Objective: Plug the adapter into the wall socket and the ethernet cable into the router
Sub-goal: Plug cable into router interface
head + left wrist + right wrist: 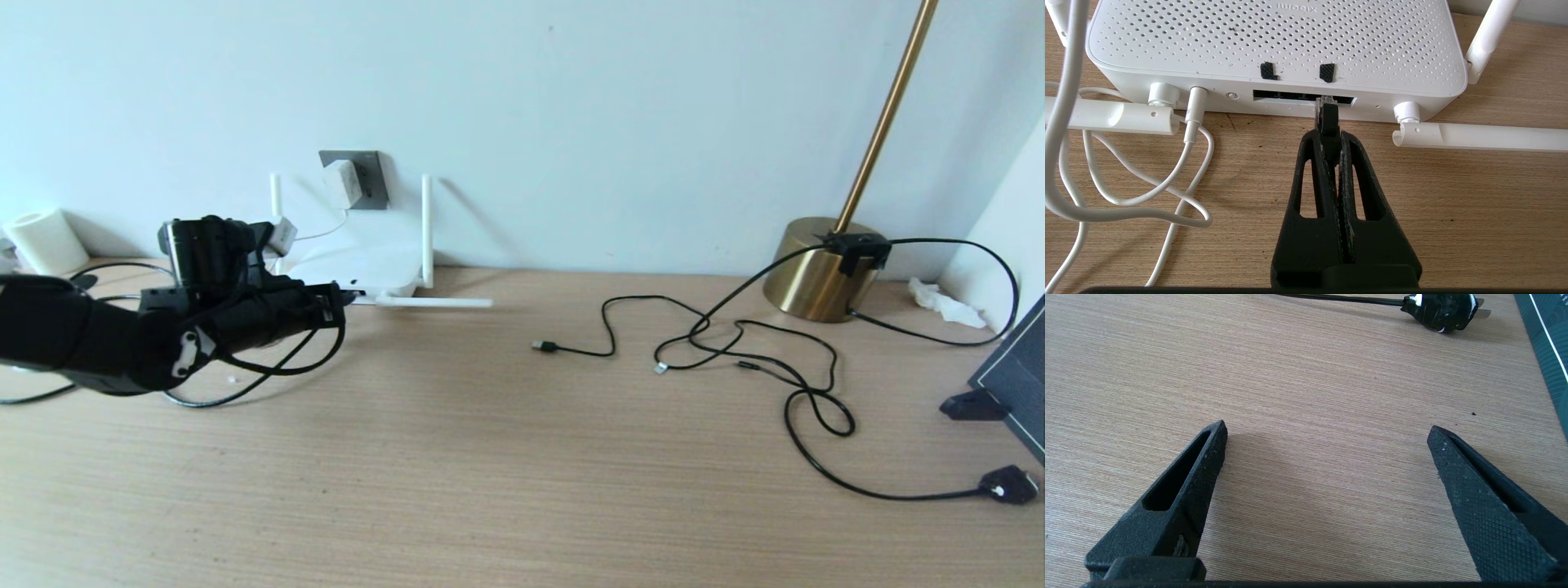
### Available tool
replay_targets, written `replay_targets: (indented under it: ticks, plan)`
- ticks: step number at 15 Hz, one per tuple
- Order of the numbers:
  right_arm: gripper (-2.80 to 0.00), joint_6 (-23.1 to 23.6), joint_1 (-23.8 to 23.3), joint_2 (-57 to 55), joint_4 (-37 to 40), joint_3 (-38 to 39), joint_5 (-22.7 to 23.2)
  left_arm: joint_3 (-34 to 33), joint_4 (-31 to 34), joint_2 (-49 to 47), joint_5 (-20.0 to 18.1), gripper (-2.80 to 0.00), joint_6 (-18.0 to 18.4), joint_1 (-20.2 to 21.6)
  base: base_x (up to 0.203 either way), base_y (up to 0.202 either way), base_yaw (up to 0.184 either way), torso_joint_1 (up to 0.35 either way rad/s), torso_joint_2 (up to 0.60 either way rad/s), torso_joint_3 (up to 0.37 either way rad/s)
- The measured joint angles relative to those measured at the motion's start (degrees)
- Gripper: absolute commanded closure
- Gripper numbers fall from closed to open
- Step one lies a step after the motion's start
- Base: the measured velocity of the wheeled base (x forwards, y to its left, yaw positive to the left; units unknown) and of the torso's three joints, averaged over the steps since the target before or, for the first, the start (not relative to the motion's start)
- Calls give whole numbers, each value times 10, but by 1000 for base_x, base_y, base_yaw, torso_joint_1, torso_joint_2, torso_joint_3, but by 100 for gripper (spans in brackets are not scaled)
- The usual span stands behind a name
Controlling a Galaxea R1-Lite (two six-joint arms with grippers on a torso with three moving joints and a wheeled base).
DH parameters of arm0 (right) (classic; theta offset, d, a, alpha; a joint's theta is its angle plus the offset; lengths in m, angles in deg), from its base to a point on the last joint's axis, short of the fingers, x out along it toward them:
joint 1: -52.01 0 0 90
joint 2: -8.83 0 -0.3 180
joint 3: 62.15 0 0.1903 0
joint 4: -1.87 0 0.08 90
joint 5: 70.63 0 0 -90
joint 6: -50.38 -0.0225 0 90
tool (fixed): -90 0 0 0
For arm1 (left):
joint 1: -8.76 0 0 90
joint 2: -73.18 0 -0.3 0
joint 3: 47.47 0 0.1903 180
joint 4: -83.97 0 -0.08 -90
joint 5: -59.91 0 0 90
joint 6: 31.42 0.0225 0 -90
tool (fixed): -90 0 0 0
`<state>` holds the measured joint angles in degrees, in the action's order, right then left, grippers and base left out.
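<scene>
The white adapter point(340, 184) sits on the dark grey wall socket point(371, 175) above the router point(359, 265), and its thin white cord point(1126, 179) runs into the router's back. My left gripper point(1331, 136) is shut on the black boot of the ethernet cable point(1327, 118). The cable's clear plug tip is at the mouth of the dark port slot in the router point(1278, 41); how deep it sits I cannot tell. The rest of the ethernet cable point(269, 367) loops under my left arm. My right gripper point(1327, 430) hangs open over bare table, holding nothing.
Two router antennas point(1478, 136) lie flat on the table beside the ports. Black USB cables point(735, 351) sprawl to the right, near a brass lamp base point(816, 269) and a black mains plug point(1008, 483). A white paper roll point(45, 241) stands at far left.
</scene>
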<state>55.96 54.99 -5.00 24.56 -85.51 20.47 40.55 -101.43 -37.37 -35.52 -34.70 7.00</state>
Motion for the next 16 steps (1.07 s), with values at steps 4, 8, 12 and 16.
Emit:
replay_targets:
  ticks: [4,8,12,16]
  plan:
    - [-280,0,0,0,0,0,0,-1,0,0,0,0,0,0,0,0,0,0,0,0]
    - [-280,0,0,0,-1,0,0,-2,0,0,0,0,0,0,0,0,0,0,0,0]
    - [-280,0,0,1,-1,0,0,-1,0,0,0,0,0,0,0,0,0,0,0,0]
    - [-280,0,-1,1,-1,0,0,-3,1,-1,0,0,0,1,0,0,0,0,0,0]
